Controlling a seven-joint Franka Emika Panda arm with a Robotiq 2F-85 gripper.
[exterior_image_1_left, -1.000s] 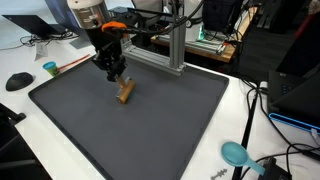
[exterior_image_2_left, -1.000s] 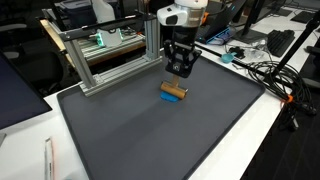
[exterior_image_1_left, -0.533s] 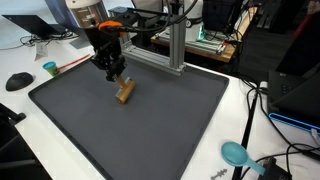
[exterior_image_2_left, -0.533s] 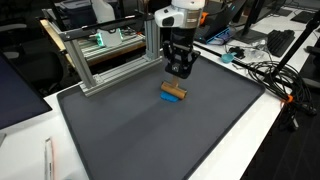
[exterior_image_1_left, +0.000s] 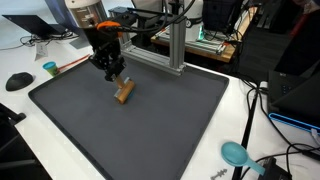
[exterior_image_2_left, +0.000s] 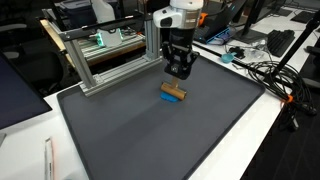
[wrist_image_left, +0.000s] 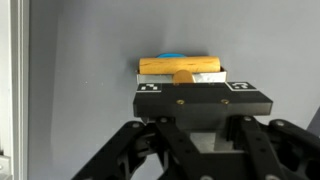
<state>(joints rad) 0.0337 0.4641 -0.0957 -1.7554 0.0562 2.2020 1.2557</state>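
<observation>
**Q:** Where is the robot's black gripper (exterior_image_1_left: 115, 76)?

**A:** It hangs low over a dark grey rubber mat (exterior_image_1_left: 150, 130) that covers most of the white counter (exterior_image_1_left: 240, 108). It points straight down, just above the mat and toward its far side.

**Q:** What is closest to it?

**A:** A short tan wooden roller is held in the gripper. The wrist view shows the roller lying crosswise with something blue behind it.

**Q:** Is the gripper wide or narrow?

**A:** I cannot tell, because the fingers are too dark and small. It holds the roller.

**Q:** What else is there?

**A:** A silver aluminium frame (exterior_image_1_left: 177, 45) stands behind the mat. A teal plastic object with a round head (exterior_image_1_left: 235, 153) lies on the counter, well apart.
</observation>
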